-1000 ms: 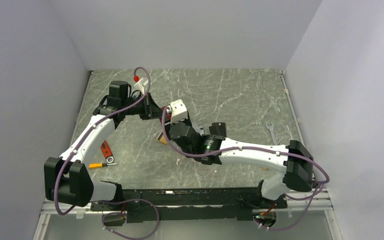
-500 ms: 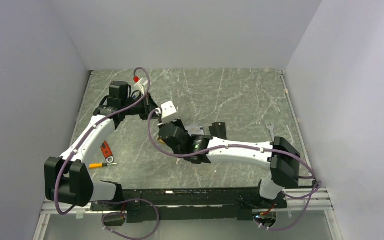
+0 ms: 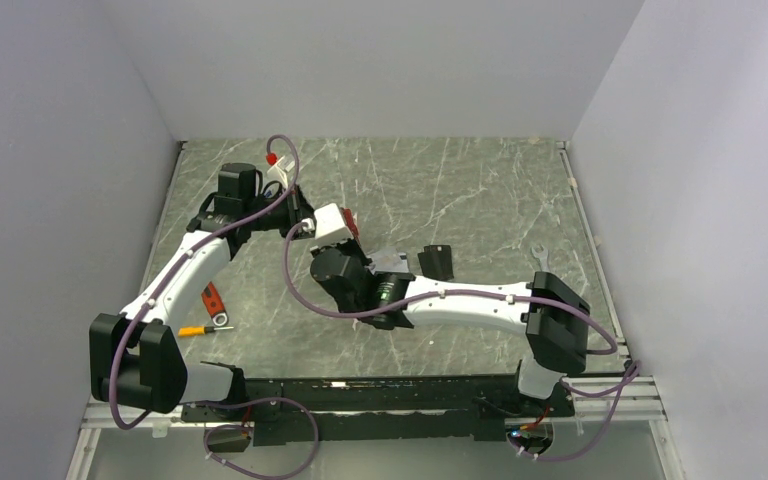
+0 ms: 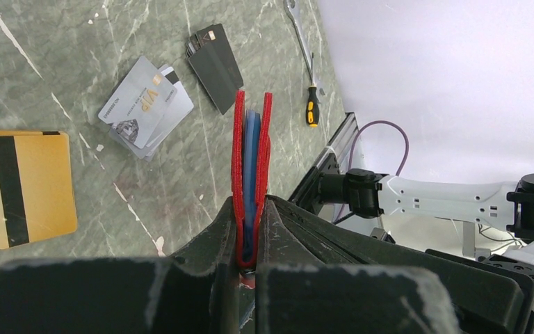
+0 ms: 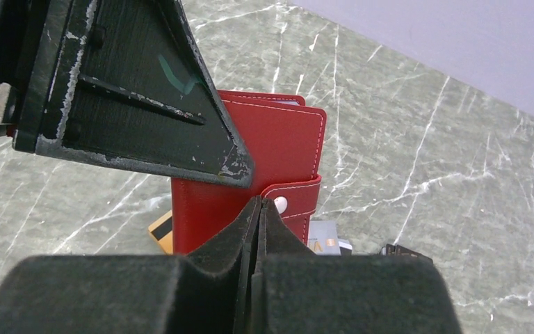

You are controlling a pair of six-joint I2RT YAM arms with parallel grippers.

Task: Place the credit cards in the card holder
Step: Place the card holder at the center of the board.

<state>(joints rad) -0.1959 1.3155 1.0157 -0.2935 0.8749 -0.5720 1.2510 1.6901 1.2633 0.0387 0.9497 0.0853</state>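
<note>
inside card holder (image 4: 251, 174): blue pockets

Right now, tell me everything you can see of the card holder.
The card holder is red leather with pale stitching and a snap tab. It is folded shut, held on edge above the table. The left gripper is clamped on its left side; blue inner pockets show between the covers. The right gripper is closed at the tab; contact is unclear.
</note>
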